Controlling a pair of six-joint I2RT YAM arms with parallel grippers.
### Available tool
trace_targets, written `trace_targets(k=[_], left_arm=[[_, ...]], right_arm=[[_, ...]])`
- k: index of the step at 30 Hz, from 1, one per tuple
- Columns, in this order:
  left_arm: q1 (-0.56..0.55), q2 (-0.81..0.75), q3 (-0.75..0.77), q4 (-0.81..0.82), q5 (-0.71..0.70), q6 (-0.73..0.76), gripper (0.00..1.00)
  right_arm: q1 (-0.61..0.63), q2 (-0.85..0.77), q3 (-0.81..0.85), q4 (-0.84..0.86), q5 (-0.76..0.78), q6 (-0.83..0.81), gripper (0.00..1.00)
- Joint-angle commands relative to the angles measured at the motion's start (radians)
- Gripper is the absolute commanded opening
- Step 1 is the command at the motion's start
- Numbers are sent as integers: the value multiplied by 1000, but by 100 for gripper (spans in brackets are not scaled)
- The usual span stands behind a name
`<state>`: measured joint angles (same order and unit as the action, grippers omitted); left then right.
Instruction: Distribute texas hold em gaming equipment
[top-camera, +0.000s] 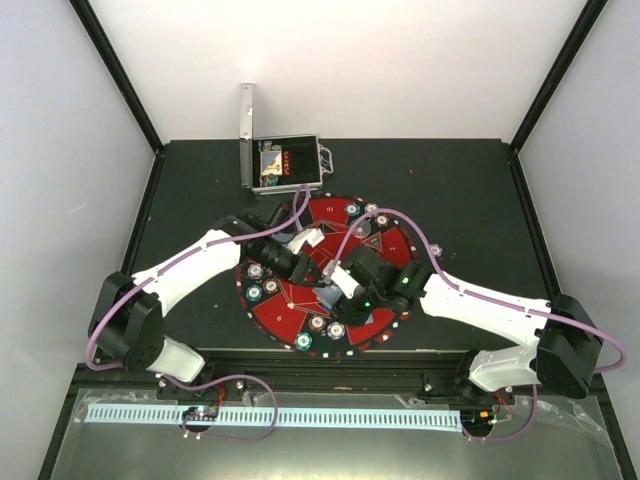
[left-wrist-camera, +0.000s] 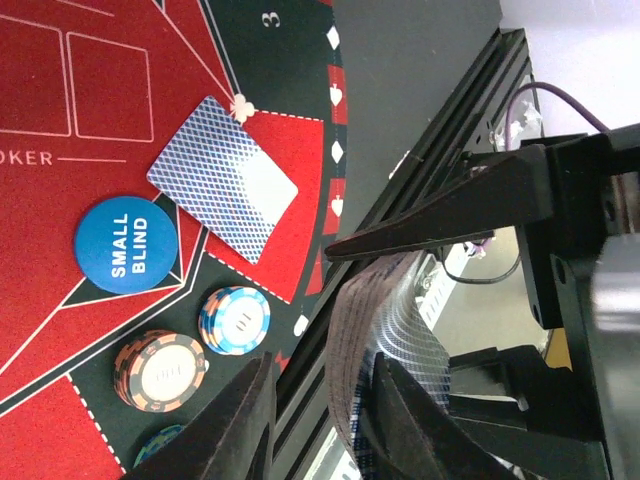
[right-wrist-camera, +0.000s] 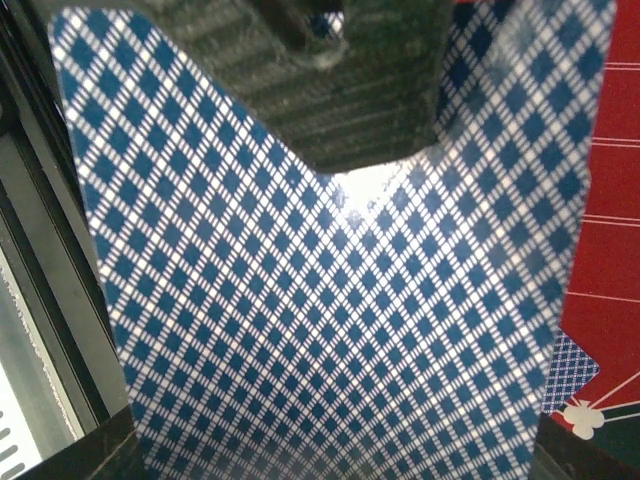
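Observation:
A bowed deck of blue-diamond-backed playing cards (right-wrist-camera: 330, 300) fills the right wrist view. My right gripper (right-wrist-camera: 340, 455) is shut on it across its width. In the left wrist view the deck (left-wrist-camera: 352, 340) stands edge-on between the jaws of my left gripper (left-wrist-camera: 323, 362). One finger touches its back and the other stands apart from it, so this gripper is open. A right-gripper finger (left-wrist-camera: 430, 225) lies over the deck's top. On the mat (left-wrist-camera: 60, 320) lie one card (left-wrist-camera: 222, 178), a blue "small blind" disc (left-wrist-camera: 125, 246) and several chip stacks (left-wrist-camera: 235, 320), (left-wrist-camera: 160, 370).
Both arms meet over the round red-and-black mat (top-camera: 300, 310), with chip stacks (top-camera: 256, 270) set around its rim. The open silver case (top-camera: 285, 165) stands behind the mat. A black rail (top-camera: 330, 360) runs along the table's near edge.

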<state>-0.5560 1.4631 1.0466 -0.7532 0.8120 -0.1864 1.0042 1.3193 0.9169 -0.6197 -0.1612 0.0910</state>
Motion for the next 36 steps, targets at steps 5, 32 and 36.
trace_targets(k=[5, 32, 36], left_arm=[[5, -21, -1, -13, 15, -5, 13], [182, -248, -122, 80, -121, -88, 2], [228, -293, -164, 144, -136, -153, 2]], right_arm=[[5, -12, -10, 32, 13, 11, 60], [-58, -42, -49, 36, 103, 130, 59], [-94, -54, -46, 21, 131, 149, 59]])
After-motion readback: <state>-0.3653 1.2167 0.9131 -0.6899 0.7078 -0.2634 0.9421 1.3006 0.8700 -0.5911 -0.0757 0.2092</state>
